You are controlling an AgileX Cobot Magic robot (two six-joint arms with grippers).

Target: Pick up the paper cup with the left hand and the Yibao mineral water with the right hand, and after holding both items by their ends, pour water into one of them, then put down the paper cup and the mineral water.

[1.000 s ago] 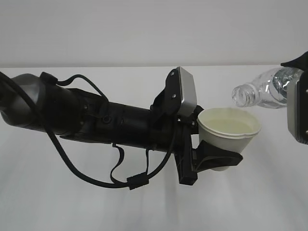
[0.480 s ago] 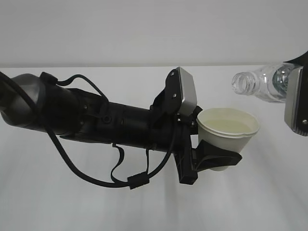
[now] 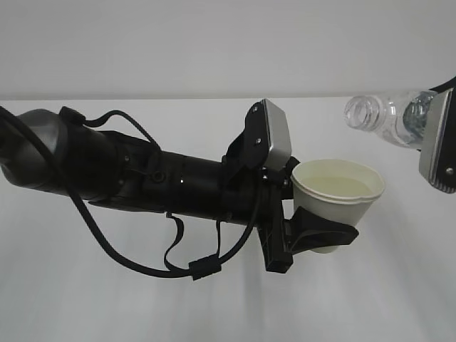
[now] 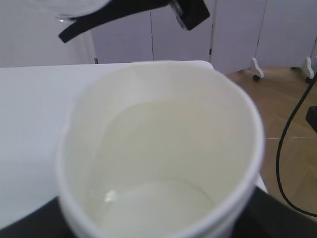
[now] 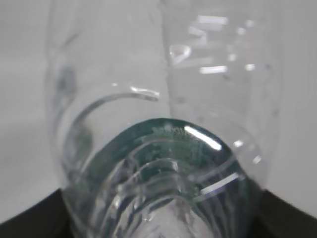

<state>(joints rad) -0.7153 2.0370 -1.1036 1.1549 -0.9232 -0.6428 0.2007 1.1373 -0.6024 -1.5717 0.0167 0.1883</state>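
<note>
In the middle of the exterior frame the left hand (image 3: 313, 228), at the end of a thick black arm (image 3: 142, 178) with looping cables, is clamped around the lower body of the small white tapered paper cup (image 3: 337, 196), which sits upright and clear of the white counter (image 3: 214, 306) below it. The cup's rolled rim and cream inside face up, and the left wrist view shows clear water (image 4: 158, 198) pooled in its bottom. At the upper right edge of the exterior frame the right hand (image 3: 438, 142) grips the small clear ribbed plastic bottle with a dark green label band (image 3: 385, 117). The bottle lies nearly level, its uncapped mouth pointing left, above and to the right of the cup and not touching it. The right wrist view is filled by the bottle's clear ribbed wall, with the green band (image 5: 168, 148) near the bottom of the frame.
</note>
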